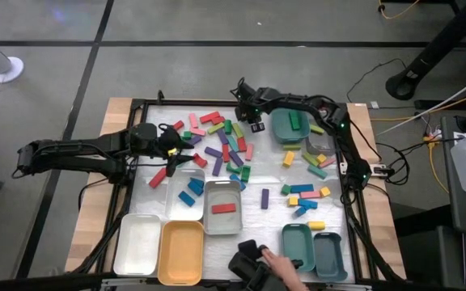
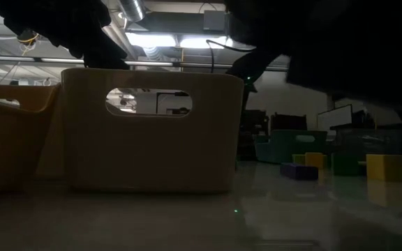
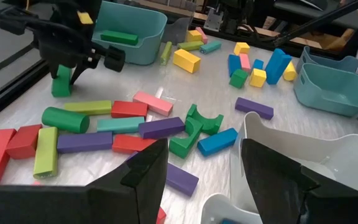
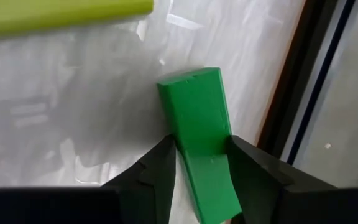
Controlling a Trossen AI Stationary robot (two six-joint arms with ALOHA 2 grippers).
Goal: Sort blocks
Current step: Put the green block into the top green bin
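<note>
Many small coloured blocks [image 1: 231, 149] lie scattered over the middle of the table; some show in the left wrist view [image 3: 114, 127]. My right gripper [image 1: 247, 105] is by the far edge, left of a teal tray, shut on a green block [image 4: 194, 109]. The left wrist view also shows it [image 3: 73, 59] with that block [image 3: 61, 82] under it. My left gripper [image 1: 174, 146] hovers over the left part of the pile, open and empty [image 3: 204, 165], next to a pale tray [image 3: 303, 155]. My right gripper pinches the green block between its two fingers [image 4: 160, 165], which press on its two long side faces [image 4: 197, 149]. The fingers come from above, pointing down. The block stands about upright with its lower end [image 3: 59, 90] on or just above the table.
A teal tray [image 1: 288, 129] with a green block and a grey tray [image 1: 318, 145] sit far right. Pale [image 1: 186, 194], grey [image 1: 222, 206], white [image 1: 138, 242], orange [image 1: 182, 252] and two teal trays [image 1: 299, 242] stand near. A person's hand [image 1: 280, 263] is at the near edge.
</note>
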